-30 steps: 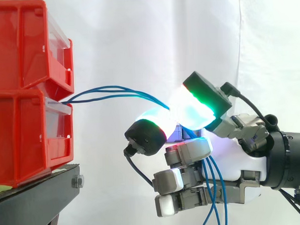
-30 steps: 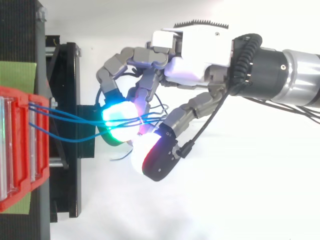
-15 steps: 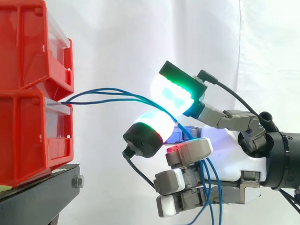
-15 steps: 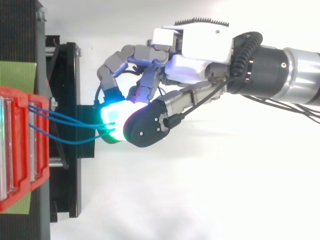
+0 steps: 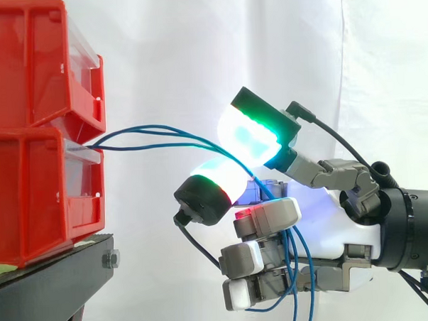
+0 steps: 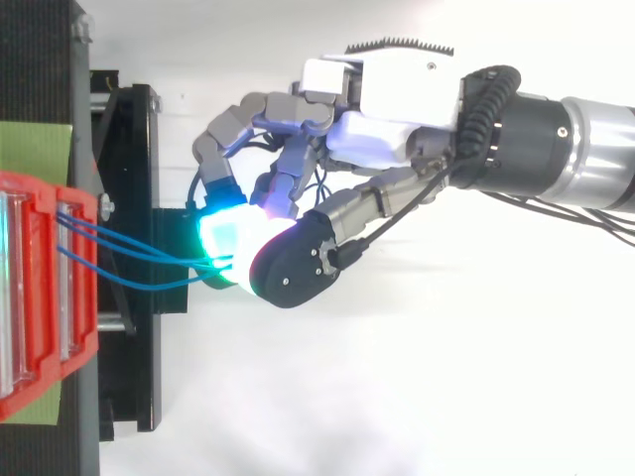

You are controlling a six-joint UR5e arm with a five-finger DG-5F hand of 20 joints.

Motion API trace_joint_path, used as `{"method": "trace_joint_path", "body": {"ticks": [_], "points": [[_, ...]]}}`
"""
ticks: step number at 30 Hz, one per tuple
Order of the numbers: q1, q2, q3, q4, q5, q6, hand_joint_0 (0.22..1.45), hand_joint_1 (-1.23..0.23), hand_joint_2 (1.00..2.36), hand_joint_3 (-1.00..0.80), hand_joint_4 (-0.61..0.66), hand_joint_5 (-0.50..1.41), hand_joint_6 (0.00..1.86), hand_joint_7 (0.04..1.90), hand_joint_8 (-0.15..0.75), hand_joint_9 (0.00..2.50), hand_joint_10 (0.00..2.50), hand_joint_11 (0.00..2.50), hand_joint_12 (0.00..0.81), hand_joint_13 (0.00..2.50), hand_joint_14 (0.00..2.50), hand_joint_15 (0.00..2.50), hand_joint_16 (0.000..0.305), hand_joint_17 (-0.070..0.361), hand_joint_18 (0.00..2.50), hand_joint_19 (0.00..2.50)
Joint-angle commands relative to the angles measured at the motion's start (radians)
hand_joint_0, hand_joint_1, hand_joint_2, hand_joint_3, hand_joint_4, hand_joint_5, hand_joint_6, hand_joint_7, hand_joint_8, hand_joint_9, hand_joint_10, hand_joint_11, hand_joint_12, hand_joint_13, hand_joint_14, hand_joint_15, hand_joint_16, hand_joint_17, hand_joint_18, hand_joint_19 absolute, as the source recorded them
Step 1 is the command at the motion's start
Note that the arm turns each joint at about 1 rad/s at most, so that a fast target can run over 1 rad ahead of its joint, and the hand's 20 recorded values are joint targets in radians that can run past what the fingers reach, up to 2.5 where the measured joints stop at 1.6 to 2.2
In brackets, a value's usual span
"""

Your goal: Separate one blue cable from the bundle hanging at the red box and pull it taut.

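Note:
Three thin blue cables (image 5: pixel 163 132) leave the lip of the lower red bin (image 5: pixel 31 197) and run right to my hand (image 5: pixel 330 226). They pass between a cyan-glowing fingertip (image 5: pixel 218 180) and the thumb's green-glowing pad (image 5: pixel 255 134), which stands a little above them. Behind the curled lower fingers the cables drop down along the palm, and one loose end curls below. In the top view the cables (image 6: pixel 129 253) fan from the bin (image 6: pixel 40 297) and vanish under the thumb. The hand (image 6: pixel 397 99) is curled round the whole bundle; no single cable stands apart.
A second red bin (image 5: pixel 32 62) is stacked on the lower one, both on a black stand (image 5: pixel 56 281) at the left. The arm comes in from the right. A white curtain hangs behind, and a green patch (image 6: pixel 35 149) lies beside the bins.
The thumb has swung across over the cables. One cable's hanging end has curled up under the hand.

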Motion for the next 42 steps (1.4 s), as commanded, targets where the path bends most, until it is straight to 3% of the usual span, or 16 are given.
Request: {"method": "trace_joint_path", "body": {"ticks": [1,8,14,16,19,30,34,42], "points": [[0.002,0.0,0.0,0.0,0.001,0.0,0.66,-1.02,1.0,-0.5,-0.01,-0.1,0.93,1.19,0.275,1.34,0.01,1.36,0.332,1.07,0.03,0.86,0.039,0.088,0.76,0.69],[0.003,0.0,0.0,0.0,0.001,0.001,0.61,-1.05,1.0,-0.5,-0.04,-0.09,0.92,1.21,0.236,1.37,0.02,1.35,0.327,1.07,0.02,0.86,0.039,0.087,0.76,0.69],[0.002,0.0,0.0,0.0,0.002,0.001,0.68,-1.01,1.0,-0.5,-0.1,-0.09,0.91,1.3,0.209,1.39,0.02,1.33,0.32,1.08,0.03,0.86,0.037,0.083,0.76,0.69],[0.002,0.0,0.0,0.0,0.002,0.001,0.62,-0.97,1.0,-0.5,-0.09,-0.09,0.92,1.18,0.225,1.4,0.02,1.31,0.326,1.08,0.03,0.87,0.037,0.084,0.76,0.7],[0.003,0.0,0.0,0.0,0.002,0.001,0.49,-0.89,1.0,-0.5,-0.03,-0.09,0.9,1.18,0.27,1.42,0.01,1.28,0.362,1.11,0.02,0.85,0.044,0.099,0.8,0.7],[0.003,0.0,0.0,0.0,0.004,0.001,0.44,-0.75,1.0,-0.5,0.0,-0.11,0.87,1.06,0.303,1.43,0.01,1.25,0.388,1.14,0.02,0.84,0.051,0.114,0.85,0.68],[0.005,0.0,0.0,0.0,0.002,0.001,0.57,-0.72,1.0,-0.5,-0.02,-0.12,0.87,1.12,0.256,1.39,0.02,1.26,0.346,1.1,0.02,0.87,0.043,0.096,0.78,0.72],[0.005,0.0,0.002,0.0,0.004,0.001,0.74,-0.9,1.01,-0.43,-0.07,-0.14,0.92,1.11,0.278,1.3,0.01,1.3,0.341,1.06,0.02,0.85,0.041,0.093,0.76,0.69]]}}
